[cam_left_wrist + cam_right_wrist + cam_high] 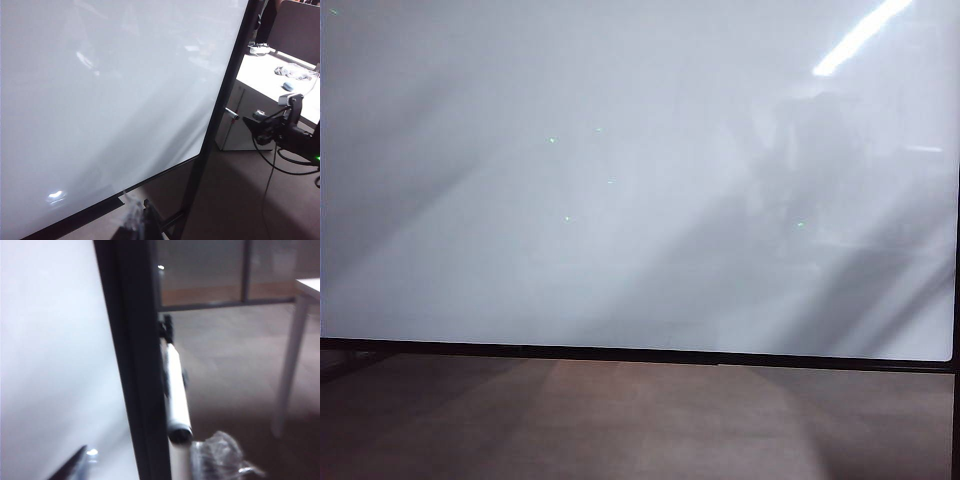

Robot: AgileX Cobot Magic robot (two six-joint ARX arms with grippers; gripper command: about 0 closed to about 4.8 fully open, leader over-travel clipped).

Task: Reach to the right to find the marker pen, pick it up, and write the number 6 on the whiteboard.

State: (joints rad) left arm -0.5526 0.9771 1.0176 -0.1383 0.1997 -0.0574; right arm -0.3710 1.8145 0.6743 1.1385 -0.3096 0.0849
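Here, the white, dark-capped marker pen [177,395] sits beside the whiteboard [620,200] frame, seen by wrist cameras only, right gripper [250,122] partly open nearby, left gripper's [137,222] state unclear.

Office: framed whiteboard [620,180], white desks [272,80], bare floor [640,420]

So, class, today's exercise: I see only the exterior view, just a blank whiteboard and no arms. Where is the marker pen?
Observer: The marker pen sticks out beside the black frame on the right edge of the whiteboard.
Operator: Has the right gripper got it?
Observer: No. The right gripper is open, close to the pen's end, not closed on it.
Operator: And the left gripper?
Observer: The left gripper hangs near the board's lower frame. I cannot tell how its jaws stand.
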